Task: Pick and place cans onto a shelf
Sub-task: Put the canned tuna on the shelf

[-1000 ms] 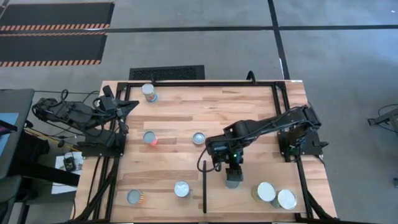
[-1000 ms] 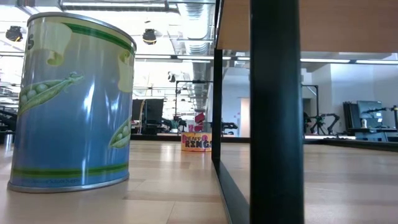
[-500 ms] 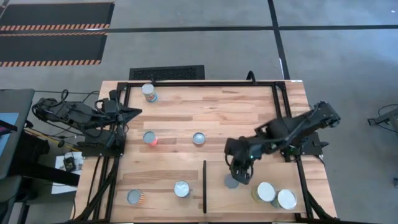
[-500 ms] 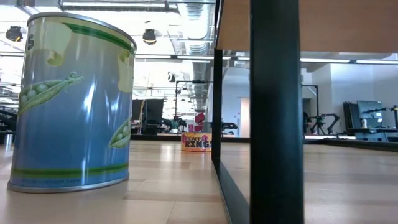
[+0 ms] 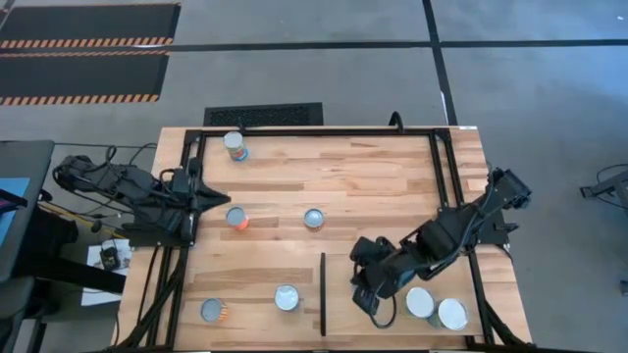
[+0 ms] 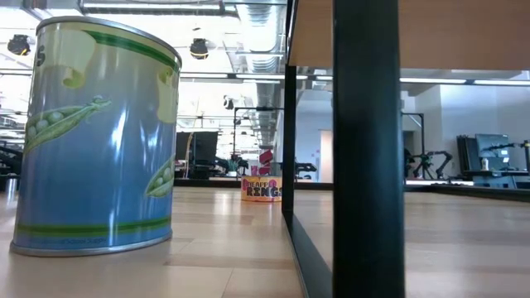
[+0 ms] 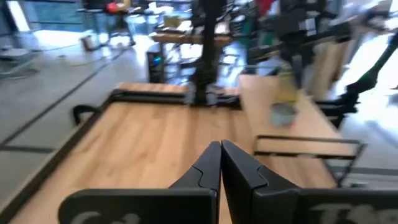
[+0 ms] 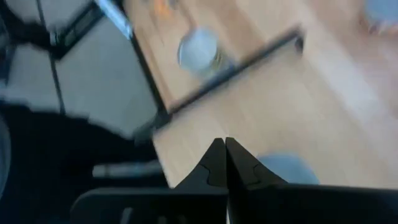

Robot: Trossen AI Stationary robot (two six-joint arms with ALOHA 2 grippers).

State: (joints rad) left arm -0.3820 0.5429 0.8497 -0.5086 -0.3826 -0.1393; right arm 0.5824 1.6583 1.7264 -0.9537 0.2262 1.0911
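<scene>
One broad plank-grained wooden tabletop [image 5: 373, 176] carries everything. Its pale rectangular shelf section [image 5: 339, 319] sits at the near right corner, fenced by a thin black divider strip [image 5: 322, 294].

The right gripper [image 5: 371, 296] hangs low over the shelf just inside the divider, its two dark fingers [image 8: 217, 163] pressed together and holding nothing. A small grey-topped tin [image 8: 283, 169] stands on the shelf board just beside them. The high view hides this tin under the arm.

Two wider white-topped tins [image 5: 420, 302] [image 5: 452, 314] stand touching each other near the shelf's outer corner, close to the right arm.

The left gripper [image 5: 211, 195] is moving at the table's left edge, fingers [image 7: 205, 171] also pressed together.

Five more tins [image 5: 235, 145] [image 5: 236, 217] [image 5: 313, 218] [image 5: 287, 297] [image 5: 213, 311] stand on the open table, well apart from one another.

The main risk appears to be the shut fingers clipping the grey-topped tin. A sideways sweep at this height could tip it or shove it into the white-topped pair. Crossing towards the open table without lifting could also catch the divider.
</scene>
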